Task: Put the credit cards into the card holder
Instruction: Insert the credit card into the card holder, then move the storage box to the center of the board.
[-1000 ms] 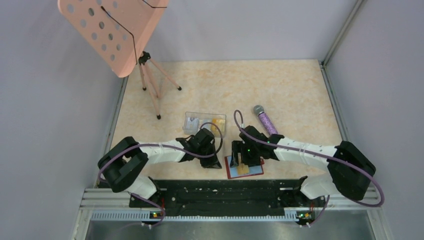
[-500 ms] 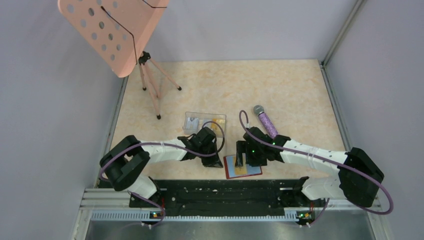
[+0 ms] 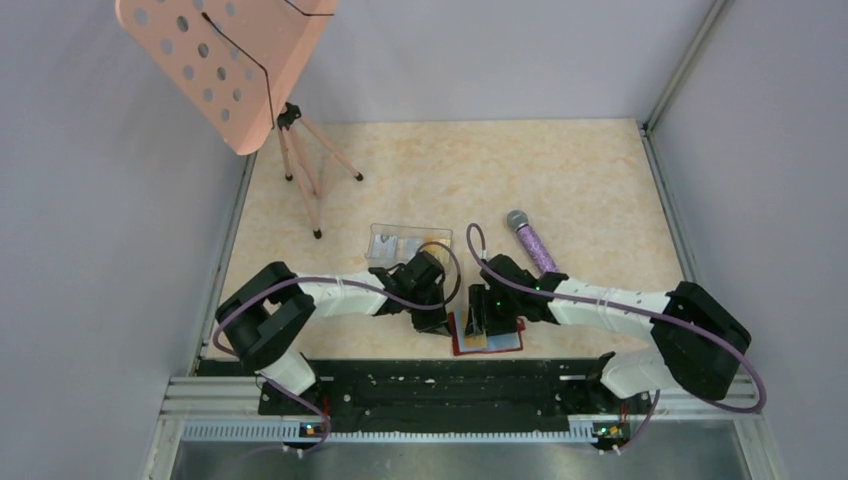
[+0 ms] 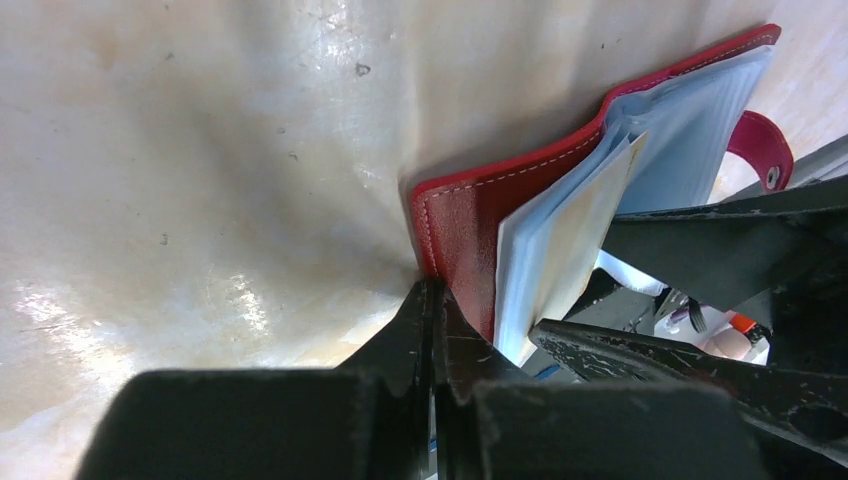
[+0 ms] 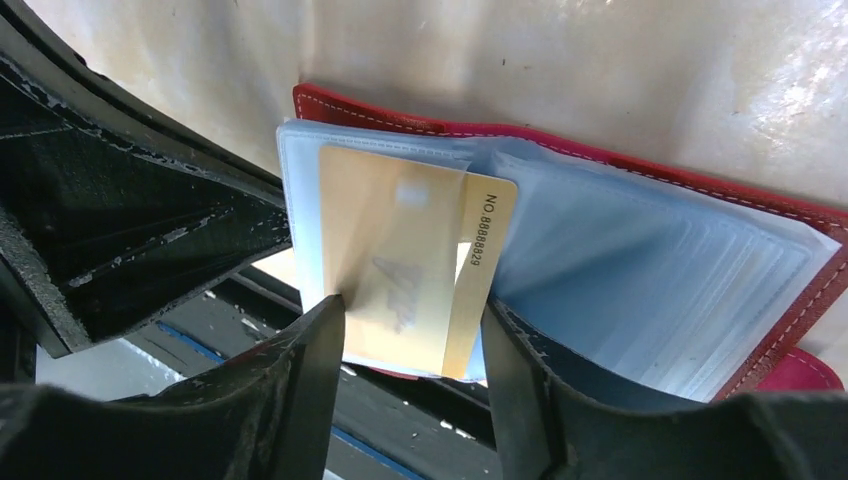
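Note:
The card holder (image 3: 495, 338) is a red wallet with pale blue sleeves, lying open near the table's front edge. A yellow-orange credit card (image 5: 400, 250) sits partly inside a sleeve of the card holder (image 5: 640, 260), with a numbered strip sticking out. My right gripper (image 5: 410, 310) straddles that card, jaws open; the left finger touches the sleeve's edge and the right finger rests on the sleeves. My left gripper (image 4: 432, 295) is shut, its tip pressed against the corner of the red cover (image 4: 465, 225). More credit cards lie in a clear box (image 3: 405, 243).
A purple microphone (image 3: 530, 240) lies behind the right arm. A pink music stand (image 3: 230, 60) rises at the back left on its tripod legs (image 3: 310, 180). The black rail (image 3: 440, 385) runs just in front of the holder. Grey walls close in both sides.
The right jaws have narrowed round the yellow card. The left gripper, shut throughout, has slid right up to the holder's red cover.

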Robot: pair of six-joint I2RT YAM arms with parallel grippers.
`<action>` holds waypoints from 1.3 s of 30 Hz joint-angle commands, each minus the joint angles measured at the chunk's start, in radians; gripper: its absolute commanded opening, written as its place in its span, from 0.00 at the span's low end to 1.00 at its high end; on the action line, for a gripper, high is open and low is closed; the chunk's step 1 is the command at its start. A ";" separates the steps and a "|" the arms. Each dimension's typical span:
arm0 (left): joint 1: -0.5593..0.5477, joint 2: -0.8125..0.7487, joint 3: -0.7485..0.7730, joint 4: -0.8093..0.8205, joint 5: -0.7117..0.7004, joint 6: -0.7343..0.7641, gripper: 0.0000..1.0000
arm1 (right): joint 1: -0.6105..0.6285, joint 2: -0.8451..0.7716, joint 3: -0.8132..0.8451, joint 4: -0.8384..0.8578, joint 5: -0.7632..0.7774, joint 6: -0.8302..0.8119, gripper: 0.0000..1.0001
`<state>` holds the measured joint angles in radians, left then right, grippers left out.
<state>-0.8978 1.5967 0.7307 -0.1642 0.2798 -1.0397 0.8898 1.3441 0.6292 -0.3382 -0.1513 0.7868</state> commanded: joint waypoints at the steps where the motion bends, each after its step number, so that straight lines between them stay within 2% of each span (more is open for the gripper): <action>1: -0.022 0.041 0.064 -0.011 -0.022 0.032 0.00 | 0.025 0.045 0.018 0.090 -0.062 0.002 0.46; 5: -0.024 0.046 0.081 -0.046 -0.036 0.047 0.00 | 0.027 0.042 0.036 0.072 -0.066 0.000 0.14; 6: -0.024 0.043 0.082 -0.055 -0.043 0.052 0.00 | 0.027 0.040 0.036 0.066 -0.063 0.000 0.09; 8: -0.024 0.033 0.091 -0.085 -0.058 0.064 0.00 | 0.027 0.032 0.042 0.050 -0.051 -0.001 0.07; 10: -0.024 0.014 0.106 -0.130 -0.084 0.081 0.04 | 0.027 0.018 0.054 0.015 -0.028 -0.006 0.12; 15: -0.024 -0.090 0.144 -0.271 -0.184 0.133 0.27 | 0.021 -0.035 0.105 -0.034 0.045 -0.009 0.53; 16: -0.023 -0.119 0.148 -0.291 -0.201 0.141 0.30 | 0.010 -0.037 0.114 -0.026 0.038 -0.004 0.58; 18: -0.023 -0.178 0.150 -0.315 -0.220 0.154 0.33 | -0.028 -0.025 0.131 0.000 -0.006 -0.007 0.61; 24: -0.023 -0.337 0.133 -0.387 -0.263 0.151 0.38 | -0.163 0.070 0.242 0.058 -0.118 -0.046 0.62; 33: -0.021 -0.537 0.049 -0.428 -0.309 0.131 0.41 | -0.234 0.332 0.559 -0.096 -0.077 -0.156 0.61; 36: -0.021 -0.573 0.023 -0.442 -0.322 0.127 0.41 | -0.235 0.426 0.648 -0.168 0.010 -0.191 0.55; 39: -0.021 -0.596 0.000 -0.453 -0.328 0.124 0.41 | -0.235 0.494 0.710 -0.211 0.070 -0.218 0.45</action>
<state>-0.9184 1.0359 0.7601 -0.5934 -0.0143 -0.9131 0.6640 1.7672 1.2503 -0.4469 -0.1837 0.6308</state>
